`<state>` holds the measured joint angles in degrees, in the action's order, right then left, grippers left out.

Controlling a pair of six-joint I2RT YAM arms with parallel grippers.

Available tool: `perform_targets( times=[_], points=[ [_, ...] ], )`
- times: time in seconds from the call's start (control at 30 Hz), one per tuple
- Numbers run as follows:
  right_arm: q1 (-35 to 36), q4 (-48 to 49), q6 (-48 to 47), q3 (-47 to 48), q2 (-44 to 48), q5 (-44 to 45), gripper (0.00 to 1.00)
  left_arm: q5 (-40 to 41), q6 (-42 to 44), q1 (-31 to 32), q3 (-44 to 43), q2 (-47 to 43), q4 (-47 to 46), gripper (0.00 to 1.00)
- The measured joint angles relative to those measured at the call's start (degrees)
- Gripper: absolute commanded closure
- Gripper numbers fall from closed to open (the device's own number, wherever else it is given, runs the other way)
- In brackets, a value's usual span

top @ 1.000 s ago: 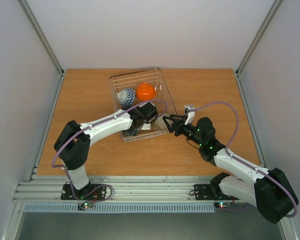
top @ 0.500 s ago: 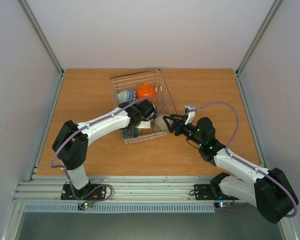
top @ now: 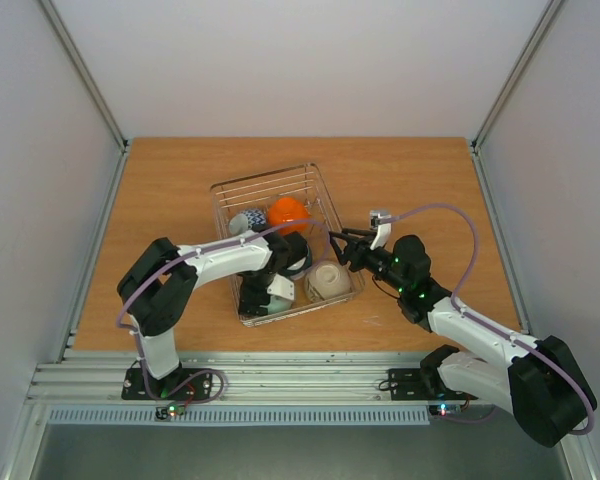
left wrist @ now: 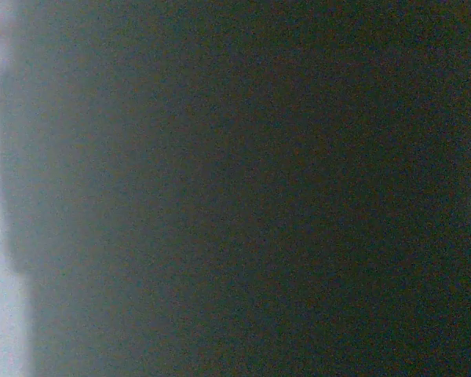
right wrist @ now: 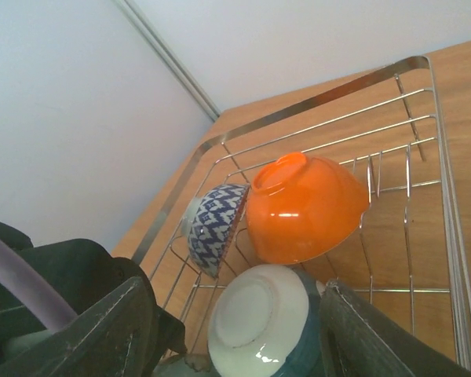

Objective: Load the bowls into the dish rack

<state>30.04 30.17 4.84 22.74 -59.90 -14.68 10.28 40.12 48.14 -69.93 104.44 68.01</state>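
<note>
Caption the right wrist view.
Glossy orange bowl, blue-patterned bowl and teal-banded white bowl tilted together in the silvery wire dish rack.

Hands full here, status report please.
Left hand low inside dish rack, grip unreadable. Right hand open at rack's right rim. Orange bowl, blue-patterned bowl, pale bowl racked. Left arm crosses rack.

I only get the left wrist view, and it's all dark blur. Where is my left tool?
Observer: From the top view, the left tool is down inside the rack, near its front left corner.
Operator: Which bowls are in?
Observer: Four show in the rack: orange bowl, blue bowl, teal-banded bowl and beige bowl. The left arm hides part of the rack.
Operator: And the right tool?
Observer: The right tool is open and hovers at the rack's right side.
</note>
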Motion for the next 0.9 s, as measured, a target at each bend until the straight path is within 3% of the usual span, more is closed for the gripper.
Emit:
perform_targets(
  times=[0.9],
  points=[
    [0.00, 0.24, 0.02, -0.02, -0.20, -0.26, 0.41, -7.56, -0.72, -1.60, -5.29, -0.48, 2.34, 0.01]
  ],
)
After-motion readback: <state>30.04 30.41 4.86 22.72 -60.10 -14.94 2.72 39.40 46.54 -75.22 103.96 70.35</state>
